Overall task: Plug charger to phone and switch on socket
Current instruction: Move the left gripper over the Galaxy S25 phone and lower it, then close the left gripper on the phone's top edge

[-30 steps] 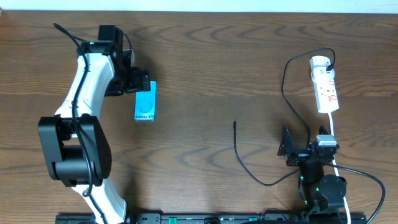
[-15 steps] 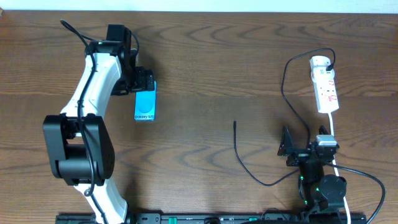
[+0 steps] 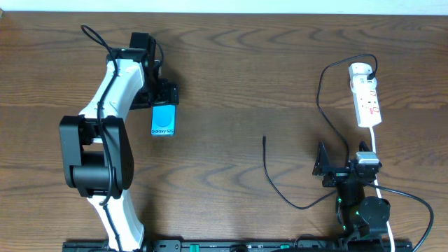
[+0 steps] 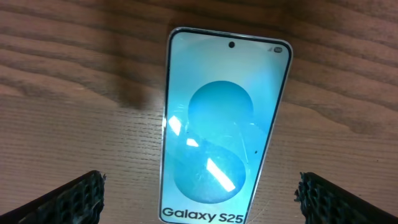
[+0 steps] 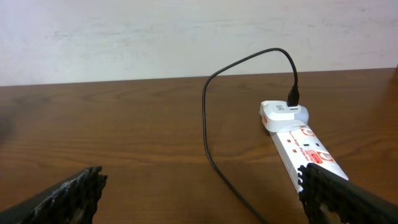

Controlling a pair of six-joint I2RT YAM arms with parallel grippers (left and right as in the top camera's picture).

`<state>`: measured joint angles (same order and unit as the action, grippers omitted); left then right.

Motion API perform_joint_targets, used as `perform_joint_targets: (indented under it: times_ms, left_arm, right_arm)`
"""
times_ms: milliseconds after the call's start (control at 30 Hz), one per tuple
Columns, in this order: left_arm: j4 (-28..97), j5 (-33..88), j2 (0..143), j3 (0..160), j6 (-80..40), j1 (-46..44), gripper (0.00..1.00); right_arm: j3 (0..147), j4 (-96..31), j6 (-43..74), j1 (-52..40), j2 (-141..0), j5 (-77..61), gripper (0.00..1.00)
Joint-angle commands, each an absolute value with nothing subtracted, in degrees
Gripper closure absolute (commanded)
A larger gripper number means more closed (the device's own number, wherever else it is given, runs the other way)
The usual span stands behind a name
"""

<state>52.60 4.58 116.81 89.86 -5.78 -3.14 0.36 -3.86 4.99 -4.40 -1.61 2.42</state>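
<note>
The phone [image 4: 224, 124] shows "Galaxy S25" low on its cyan screen.

Worktop [image 3: 231, 77]: dark brown wood, wavy grain ran left to right, filled nearly whole overhead view. Grain looked paler and coarser close up in left wrist view. Soft dark shadow patch [image 4: 134, 93] lay on wood there, upper left. Wall [image 5: 186, 37]: plain off-white, faintly mottled, stood behind worktop's far edge in right wrist view. Pale thin strip ran along top edge overhead.
</note>
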Motion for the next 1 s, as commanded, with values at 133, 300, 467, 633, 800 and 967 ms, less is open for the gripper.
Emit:
perform_joint_targets:
  times_ms: [133,300,467,633,800,967]
  left_arm:
    - [51.6,4.3,117.0,88.6,-6.1,-3.4,0.01]
    - [49.5,4.3,117.0,85.9,-6.1,-3.4,0.01]
    - [48.2,4.3,117.1,84.5,-6.1,-3.4,0.01]
    - [47.7,4.3,118.3,84.5,-6.3,-3.4,0.01]
    - [47.4,5.6,119.9,84.5,-6.3,-3.4,0.01]
    - [46.5,5.5,120.0,84.5,-6.3,-4.6,0.01]
  right_arm:
    - [0.3,-4.1,5.3,-4.6,-1.4,3.0,0.01]
    - [0.3,-4.1,5.3,-4.6,-1.4,3.0,0.01]
    - [0.3,-4.1,5.3,-4.6,-1.4,3.0,0.01]
    - [0.3,-4.1,5.3,-4.6,-1.4,3.0,0.01]
    - [0.3,-4.1,5.3,-4.6,-1.4,3.0,0.01]
    - [0.3,-4.1,5.3,-4.6,-1.4,3.0,0.01]
